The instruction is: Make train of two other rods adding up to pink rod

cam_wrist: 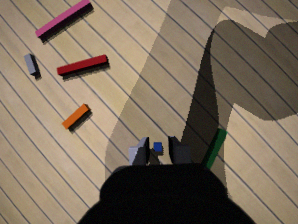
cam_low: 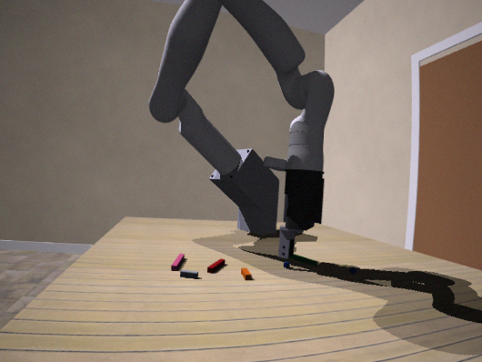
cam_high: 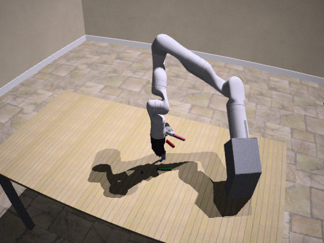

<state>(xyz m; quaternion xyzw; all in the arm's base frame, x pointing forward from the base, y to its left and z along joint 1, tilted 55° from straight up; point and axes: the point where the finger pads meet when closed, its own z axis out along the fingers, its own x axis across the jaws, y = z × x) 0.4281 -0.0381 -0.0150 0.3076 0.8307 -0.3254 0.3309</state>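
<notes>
Blue rod (cam_high: 161,160) (cam_low: 286,265) (cam_wrist: 158,147) between open end effector's (cam_high: 163,156) (cam_low: 286,257) (cam_wrist: 159,140) fingertips, touching neither, in wrist view

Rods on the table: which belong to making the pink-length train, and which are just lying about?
Job:
- green rod
- blue rod by the gripper
- pink rod, as measure

Lying about:
- red rod
- orange rod
- grey rod
- second blue piece

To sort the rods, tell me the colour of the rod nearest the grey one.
Red; clearest in the wrist view.
</notes>
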